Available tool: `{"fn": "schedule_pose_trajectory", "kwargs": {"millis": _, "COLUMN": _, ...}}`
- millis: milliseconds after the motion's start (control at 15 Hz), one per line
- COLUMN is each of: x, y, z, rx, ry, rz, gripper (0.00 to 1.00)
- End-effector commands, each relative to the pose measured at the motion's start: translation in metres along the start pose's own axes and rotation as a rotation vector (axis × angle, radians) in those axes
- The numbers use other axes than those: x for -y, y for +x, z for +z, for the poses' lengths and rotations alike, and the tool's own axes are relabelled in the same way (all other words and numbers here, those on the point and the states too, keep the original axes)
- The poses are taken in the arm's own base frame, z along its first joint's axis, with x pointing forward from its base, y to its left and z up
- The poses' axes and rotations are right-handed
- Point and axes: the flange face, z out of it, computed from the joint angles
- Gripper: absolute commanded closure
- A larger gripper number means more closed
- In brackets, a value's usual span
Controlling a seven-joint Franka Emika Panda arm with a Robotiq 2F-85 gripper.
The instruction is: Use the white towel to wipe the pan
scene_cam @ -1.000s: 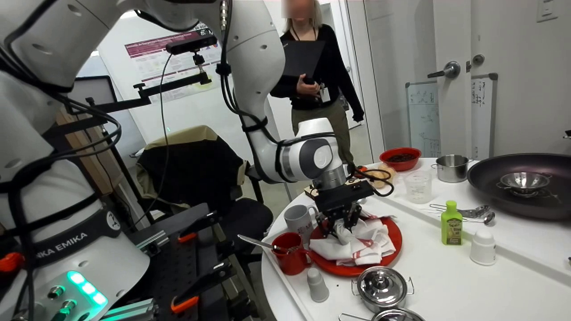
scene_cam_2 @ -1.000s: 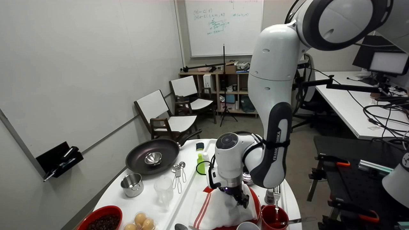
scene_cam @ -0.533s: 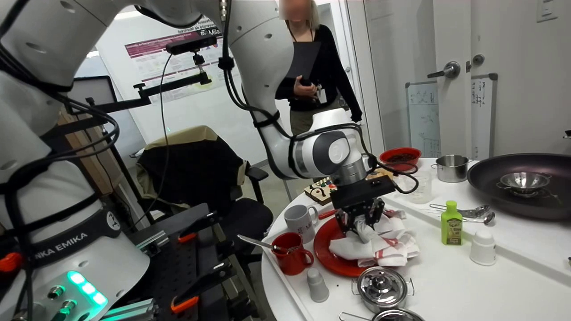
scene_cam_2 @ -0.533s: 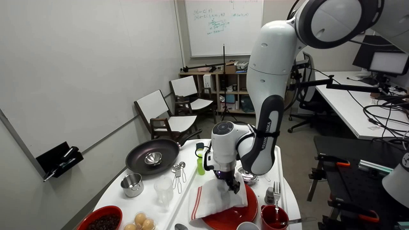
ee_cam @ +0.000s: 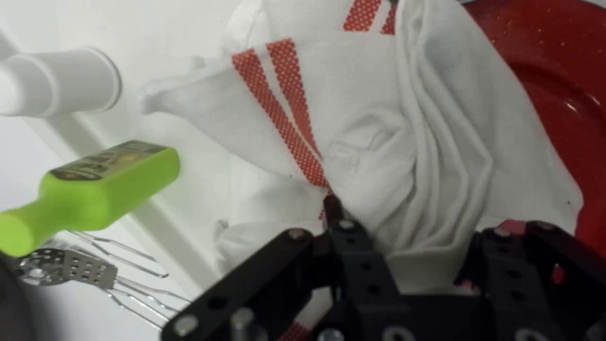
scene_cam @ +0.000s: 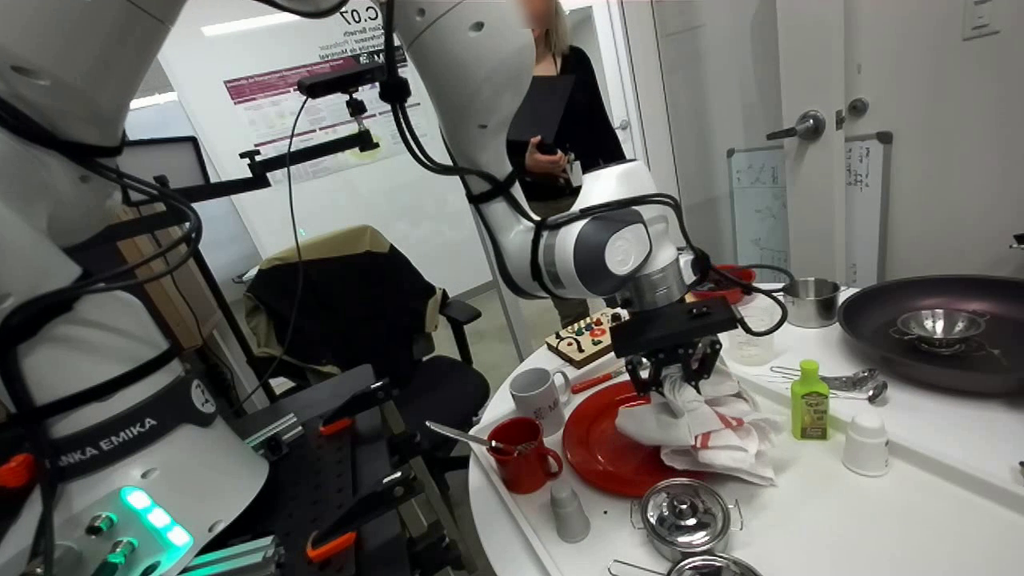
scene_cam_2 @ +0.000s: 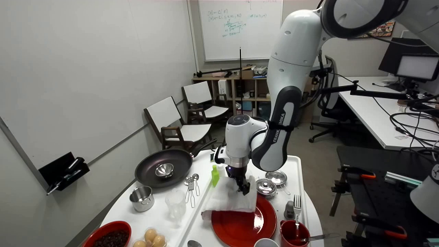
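The pincer (scene_cam: 676,382) is gripping the towel (scene_cam: 716,438), with a gathered fold of it pinched inside. The towel spreads over one part of the plate (scene_cam_2: 240,229) and over the bench (scene_cam: 928,520) beside it; whether its lower side touches them, I cannot tell. The pan (scene_cam_2: 146,168) stands well apart from the towel, with a strainer (scene_cam_2: 164,170) in it. The green bottle (ee_cam: 113,189) is near the towel.
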Motion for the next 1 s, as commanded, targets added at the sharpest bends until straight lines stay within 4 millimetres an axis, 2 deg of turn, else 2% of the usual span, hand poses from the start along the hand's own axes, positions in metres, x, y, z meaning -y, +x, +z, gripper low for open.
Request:
{"fn": "schedule_pose_trajectory", "kwargs": {"millis": 0, "x": -0.015, "y": -0.013, "z": -0.040, "rx": -0.062, "ry": 0.004, "rz": 0.138, "gripper": 0.94}}
{"fn": "schedule_pose_trajectory", "kwargs": {"millis": 400, "x": -0.064, "y": -0.056, "z": -0.063, "rx": -0.104, "ry": 0.008, "rz": 0.390, "gripper": 0.94}}
{"fn": "schedule_pose_trajectory", "kwargs": {"millis": 933, "x": -0.120, "y": -0.138, "z": -0.063, "rx": -0.086, "ry": 0.060, "rz": 0.716, "gripper": 0.94}}
